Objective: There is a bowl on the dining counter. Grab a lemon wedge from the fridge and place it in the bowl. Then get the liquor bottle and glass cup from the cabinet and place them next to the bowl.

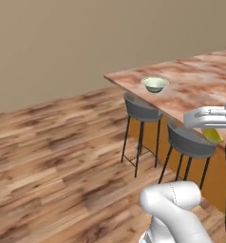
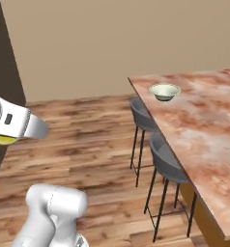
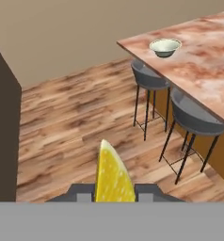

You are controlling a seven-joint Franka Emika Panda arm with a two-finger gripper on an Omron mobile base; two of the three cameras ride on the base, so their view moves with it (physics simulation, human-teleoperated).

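Your tool [image 3: 115, 196] is clamped on the lemon wedge [image 3: 113, 174], its pointed tip leading forward, and the bowl [image 3: 165, 47] sits well ahead and to the right of it near the surface's [image 3: 203, 70] corner, beyond two grey stools [image 3: 151, 81].

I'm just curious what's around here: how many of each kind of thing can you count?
Bowl: 1
Lemon wedge: 1, held in the gripper
Stools: 2
Dining counter: 1
Total: 5
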